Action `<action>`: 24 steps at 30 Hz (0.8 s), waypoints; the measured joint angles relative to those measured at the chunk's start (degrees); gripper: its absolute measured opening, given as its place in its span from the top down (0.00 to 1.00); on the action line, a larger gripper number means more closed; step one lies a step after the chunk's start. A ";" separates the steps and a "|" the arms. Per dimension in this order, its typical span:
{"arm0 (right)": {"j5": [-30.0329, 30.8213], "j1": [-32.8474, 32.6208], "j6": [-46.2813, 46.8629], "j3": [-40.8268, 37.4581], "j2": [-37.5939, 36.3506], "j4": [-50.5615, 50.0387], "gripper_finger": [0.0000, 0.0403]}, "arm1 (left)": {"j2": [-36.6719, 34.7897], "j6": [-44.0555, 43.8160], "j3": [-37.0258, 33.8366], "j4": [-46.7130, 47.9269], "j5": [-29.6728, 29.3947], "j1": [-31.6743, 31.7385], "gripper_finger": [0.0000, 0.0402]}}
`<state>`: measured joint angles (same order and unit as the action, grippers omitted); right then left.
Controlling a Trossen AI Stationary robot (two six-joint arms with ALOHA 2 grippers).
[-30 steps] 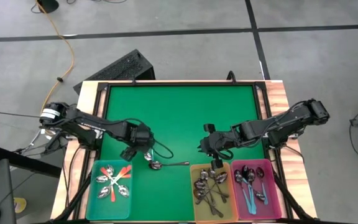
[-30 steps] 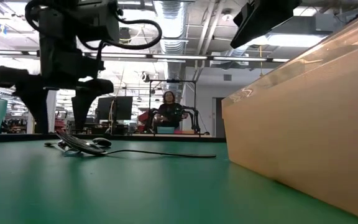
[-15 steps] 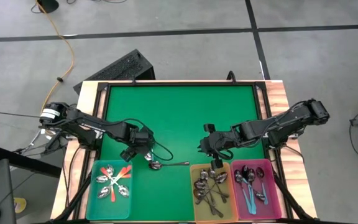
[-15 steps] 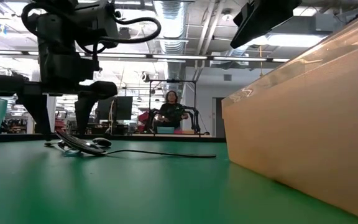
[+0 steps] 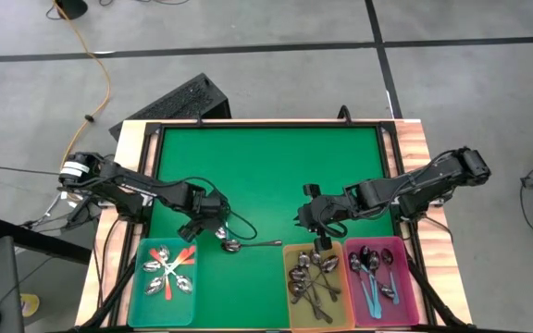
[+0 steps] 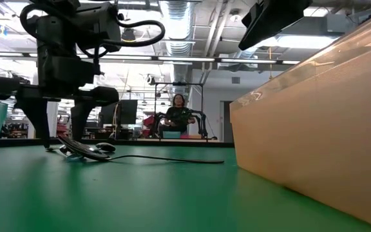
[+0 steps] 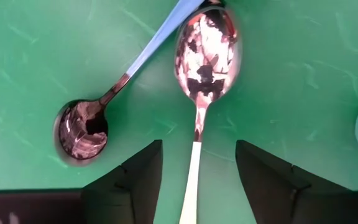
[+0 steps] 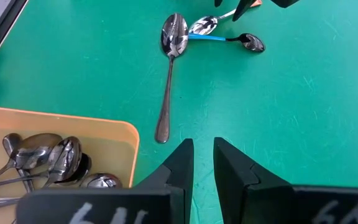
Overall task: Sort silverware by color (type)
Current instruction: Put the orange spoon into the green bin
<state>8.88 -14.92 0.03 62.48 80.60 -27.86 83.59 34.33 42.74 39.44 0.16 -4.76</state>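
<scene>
Three spoons lie on the green mat near the teal bin. A pale-handled spoon (image 7: 207, 53) lies next to a light-blue-handled one (image 7: 157, 40). A plain metal one (image 8: 168, 74) lies beside them. My left gripper (image 7: 197, 146) points down over them and is open. Its fingers stand on either side of the pale handle (image 7: 190, 180) without touching it. In the low view its fingertips (image 6: 40, 129) reach almost to the mat. My right gripper (image 8: 202, 146) hangs above the yellow bin's far rim (image 5: 313, 247), its fingers a narrow gap apart with nothing between them.
Along the near edge stand a teal bin (image 5: 142, 296) with orange-red-handled spoons, a yellow bin (image 8: 55, 118) with plain metal spoons, and a pink bin (image 5: 405, 287) with blue-handled ones. The mat's middle and far part (image 5: 266, 176) is bare. A person (image 6: 176, 116) sits far off in the room.
My left gripper has rolled a little about its own axis over the spoons, and in the low view its fingers now stand somewhat closer together. The spoons have not moved.
</scene>
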 joint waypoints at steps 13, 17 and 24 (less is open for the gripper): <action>0.04 0.00 0.00 0.00 0.00 0.00 0.82 | 0.00 -0.56 0.00 0.04 -5.09 0.01 0.88; 0.07 0.00 -0.02 0.00 0.00 0.00 0.82 | 0.00 -1.49 0.00 0.04 -5.12 0.01 0.98; 0.09 0.00 -0.02 0.00 0.00 0.00 0.82 | 0.00 -4.34 0.11 0.09 -7.16 0.01 1.00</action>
<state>8.97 -14.92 0.01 62.48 80.60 -27.86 83.59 29.99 42.85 39.53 -7.00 -4.75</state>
